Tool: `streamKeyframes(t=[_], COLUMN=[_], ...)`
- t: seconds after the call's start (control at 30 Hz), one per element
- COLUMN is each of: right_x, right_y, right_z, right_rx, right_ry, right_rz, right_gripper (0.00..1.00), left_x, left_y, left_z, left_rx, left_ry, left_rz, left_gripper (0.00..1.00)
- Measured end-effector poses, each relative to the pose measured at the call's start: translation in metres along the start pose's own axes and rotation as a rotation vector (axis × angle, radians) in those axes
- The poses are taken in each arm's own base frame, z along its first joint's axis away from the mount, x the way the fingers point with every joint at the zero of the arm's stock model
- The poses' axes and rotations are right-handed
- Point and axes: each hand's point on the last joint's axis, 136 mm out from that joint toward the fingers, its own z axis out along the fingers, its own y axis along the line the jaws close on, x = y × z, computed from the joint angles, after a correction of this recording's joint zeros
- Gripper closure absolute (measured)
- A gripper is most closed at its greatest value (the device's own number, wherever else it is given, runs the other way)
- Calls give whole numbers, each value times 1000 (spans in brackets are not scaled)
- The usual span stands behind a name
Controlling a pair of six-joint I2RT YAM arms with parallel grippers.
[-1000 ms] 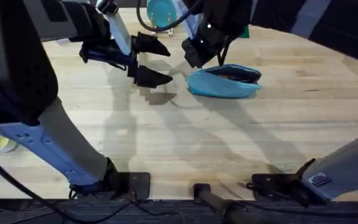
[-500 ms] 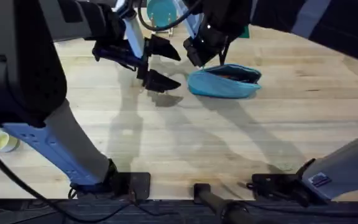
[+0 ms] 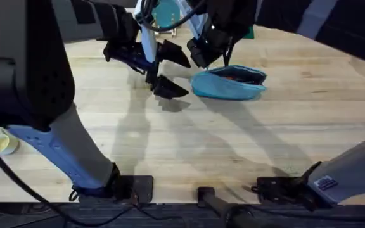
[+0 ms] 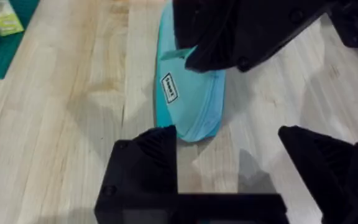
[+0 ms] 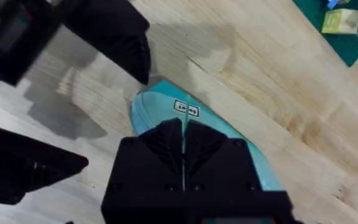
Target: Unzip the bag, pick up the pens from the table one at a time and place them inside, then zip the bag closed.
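Pouch pinned at its near-left end, zip step in hand

Right end effector, fingers pressed together, sits on the end of the bag, apparently pinching the zip pull, though the tab itself is hidden. Left end effector hangs wide open just beside that same end, likely to steady the fabric. Bag lies toward the far edge of the surface, mouth showing dark.
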Motion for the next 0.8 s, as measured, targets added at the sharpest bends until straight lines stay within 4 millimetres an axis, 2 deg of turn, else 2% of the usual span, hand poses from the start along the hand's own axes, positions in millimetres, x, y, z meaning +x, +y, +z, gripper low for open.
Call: streamKeyframes(t=[0.23, 0.57, 0.67, 0.8], right_x=[0, 0, 0, 0], right_y=[0, 0, 0, 0], right_z=[0, 0, 0, 0], right_rx=[0, 0, 0, 0], right_ry=[0, -1, 0, 0], right_rz=[0, 0, 0, 0], right_gripper=[971, 971, 971, 971], left_x=[-6, -25, -23, -12], left_y=[-5, -1, 0, 3], left_z=[9, 9, 12, 21], left_rx=[27, 19, 29, 61], left_ry=[-7, -117, -146, -220], left_rz=[18, 50, 28, -51], left_gripper=[6, 5, 6, 6])
